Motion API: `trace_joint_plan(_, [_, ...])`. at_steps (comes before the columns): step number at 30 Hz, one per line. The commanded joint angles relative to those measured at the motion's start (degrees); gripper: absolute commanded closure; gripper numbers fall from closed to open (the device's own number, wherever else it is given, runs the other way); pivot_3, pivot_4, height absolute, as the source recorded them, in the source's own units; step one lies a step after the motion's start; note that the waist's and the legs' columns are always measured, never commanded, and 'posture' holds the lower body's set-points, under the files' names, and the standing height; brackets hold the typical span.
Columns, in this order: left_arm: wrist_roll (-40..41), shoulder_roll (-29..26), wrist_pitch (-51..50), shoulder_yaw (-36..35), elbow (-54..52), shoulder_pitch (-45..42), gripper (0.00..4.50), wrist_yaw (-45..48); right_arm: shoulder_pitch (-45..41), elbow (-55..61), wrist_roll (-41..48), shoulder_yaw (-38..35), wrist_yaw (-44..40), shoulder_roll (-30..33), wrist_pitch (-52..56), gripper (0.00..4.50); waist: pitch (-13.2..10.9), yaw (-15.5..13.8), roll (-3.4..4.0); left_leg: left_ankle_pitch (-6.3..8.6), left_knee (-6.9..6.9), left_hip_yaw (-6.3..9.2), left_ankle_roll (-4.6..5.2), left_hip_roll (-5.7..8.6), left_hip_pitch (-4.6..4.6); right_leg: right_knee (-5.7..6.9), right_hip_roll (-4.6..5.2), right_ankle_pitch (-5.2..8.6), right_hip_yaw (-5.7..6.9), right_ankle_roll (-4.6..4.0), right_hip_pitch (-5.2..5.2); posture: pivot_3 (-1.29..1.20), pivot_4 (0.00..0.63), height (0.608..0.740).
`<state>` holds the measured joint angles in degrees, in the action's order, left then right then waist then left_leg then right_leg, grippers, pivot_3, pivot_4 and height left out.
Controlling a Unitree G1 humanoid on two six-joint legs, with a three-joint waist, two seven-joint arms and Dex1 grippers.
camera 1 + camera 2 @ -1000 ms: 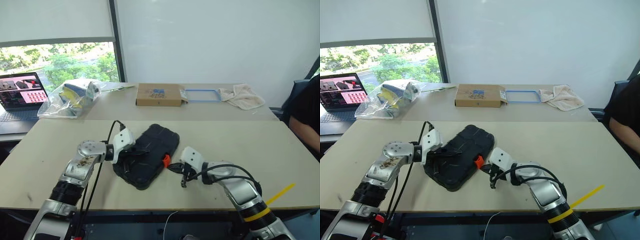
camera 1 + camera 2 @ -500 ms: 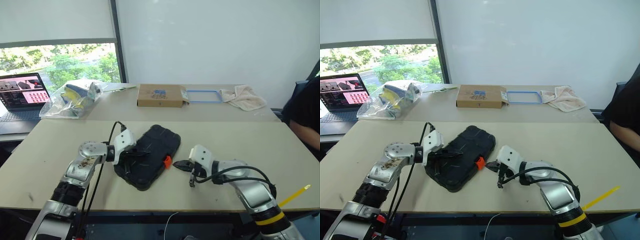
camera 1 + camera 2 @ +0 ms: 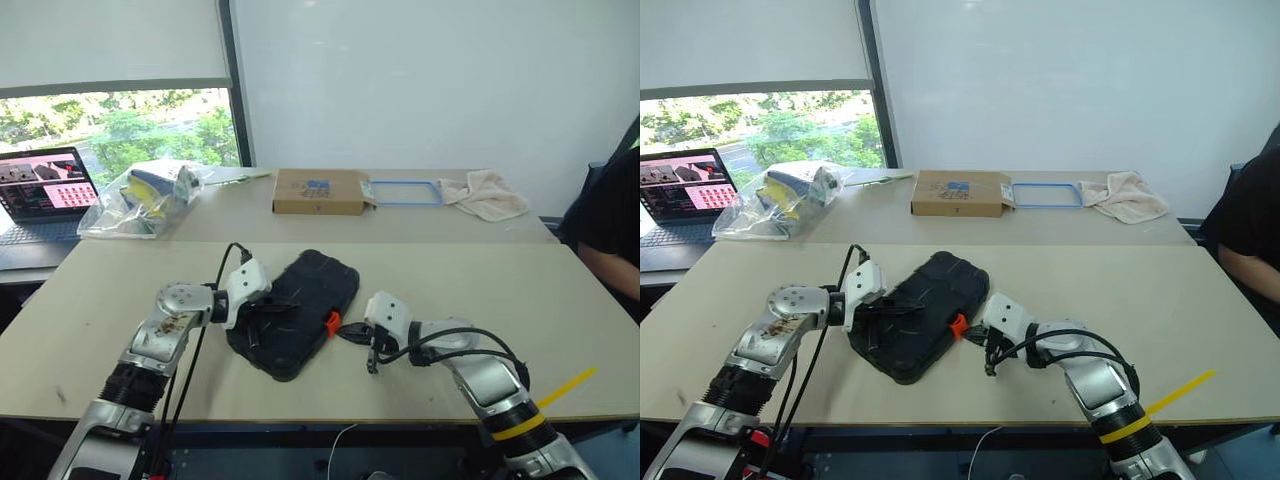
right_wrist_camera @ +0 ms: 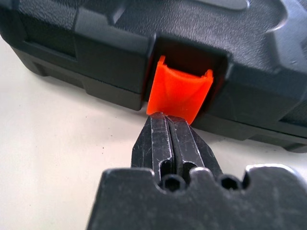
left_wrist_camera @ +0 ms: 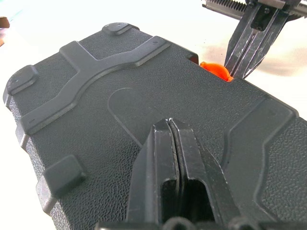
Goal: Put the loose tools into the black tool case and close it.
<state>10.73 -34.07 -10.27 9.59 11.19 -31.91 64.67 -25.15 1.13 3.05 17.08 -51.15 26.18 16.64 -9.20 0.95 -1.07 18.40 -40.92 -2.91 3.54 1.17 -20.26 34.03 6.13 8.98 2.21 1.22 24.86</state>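
On the closed lid of the black tool case point(image 3: 295, 310), the left gripper point(image 5: 169, 125) presses with jaws together. Against the orange latch point(image 4: 178, 93), the right gripper point(image 4: 168, 120) pushes, jaws likewise together. Both rest over the tabletop point(image 3: 470, 285), case lying slantwise.

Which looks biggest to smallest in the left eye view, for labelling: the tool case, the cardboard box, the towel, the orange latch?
1. black tool case
2. cardboard box
3. towel
4. orange latch

The case lies nearer the camera than the box and towel, so its lead may be partly nearness.
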Motion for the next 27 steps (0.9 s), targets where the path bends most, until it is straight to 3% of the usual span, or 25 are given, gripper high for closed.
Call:
trace_joint_plan(1, [-2.83,-0.09,-2.16,3.71,2.82,3.4,4.43,0.87,-2.59,0.21,0.1,-0.34,0.48,-1.4,-3.07,4.5,0.0,0.01,0.0,0.0,0.0,0.0,-0.01,0.0,0.0,0.0,0.0,0.0,0.0,0.0,0.01,0.0,0.15,0.74])
trace_joint_plan(27, [-2.98,1.71,-2.04,4.68,5.47,4.58,4.43,1.4,-6.87,-0.8,-1.62,0.36,3.62,-8.76,-3.29,4.5,0.0,1.37,0.0,-0.06,0.14,-0.01,-0.11,-0.05,-0.02,0.06,-0.06,0.04,-0.03,-0.15,0.15,0.0,0.15,0.74])
